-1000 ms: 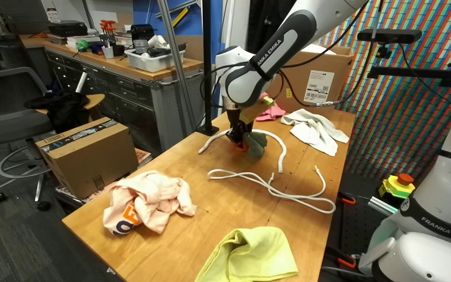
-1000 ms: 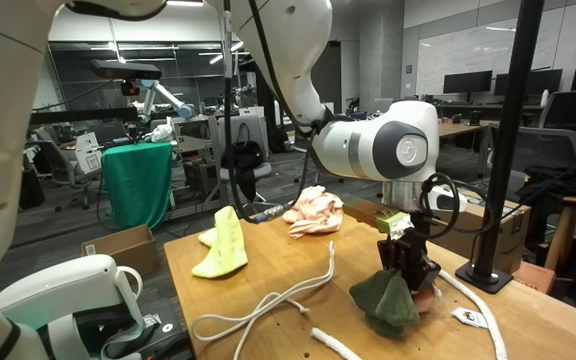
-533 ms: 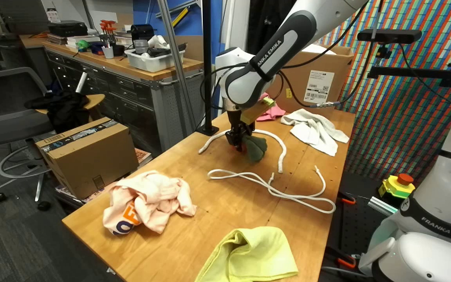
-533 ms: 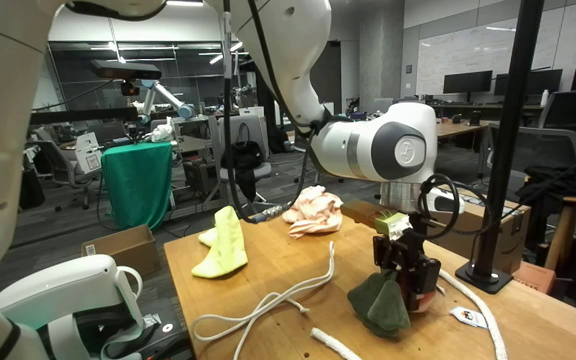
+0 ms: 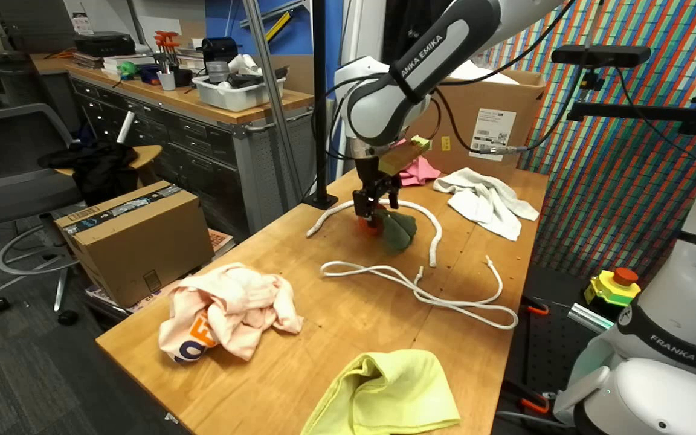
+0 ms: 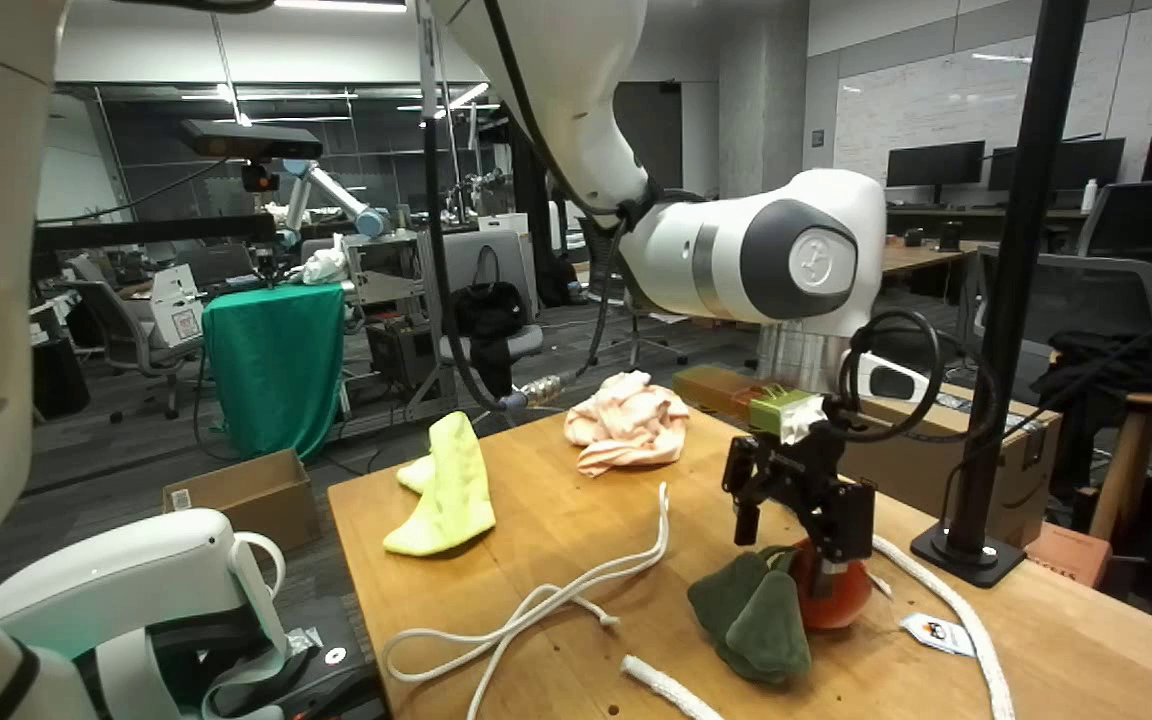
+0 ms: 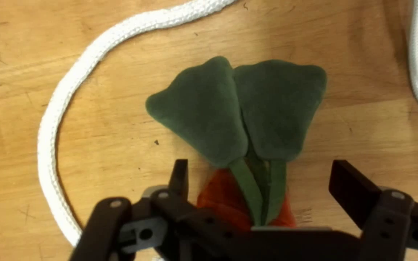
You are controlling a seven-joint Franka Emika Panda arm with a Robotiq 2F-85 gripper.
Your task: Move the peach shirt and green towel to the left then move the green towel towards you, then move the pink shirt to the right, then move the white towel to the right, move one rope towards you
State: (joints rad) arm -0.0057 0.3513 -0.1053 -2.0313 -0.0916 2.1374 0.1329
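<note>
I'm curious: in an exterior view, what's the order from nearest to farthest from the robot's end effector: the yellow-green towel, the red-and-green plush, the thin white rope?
Measured from the end effector in an exterior view:
1. Red-and-green plush: just below it.
2. Thin white rope: lying looped, between plush and towel.
3. Yellow-green towel: farthest, at the picture's bottom edge.

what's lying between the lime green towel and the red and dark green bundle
The thin white rope lies on the table between the green towel and the bundle, visible in both exterior views.
</note>
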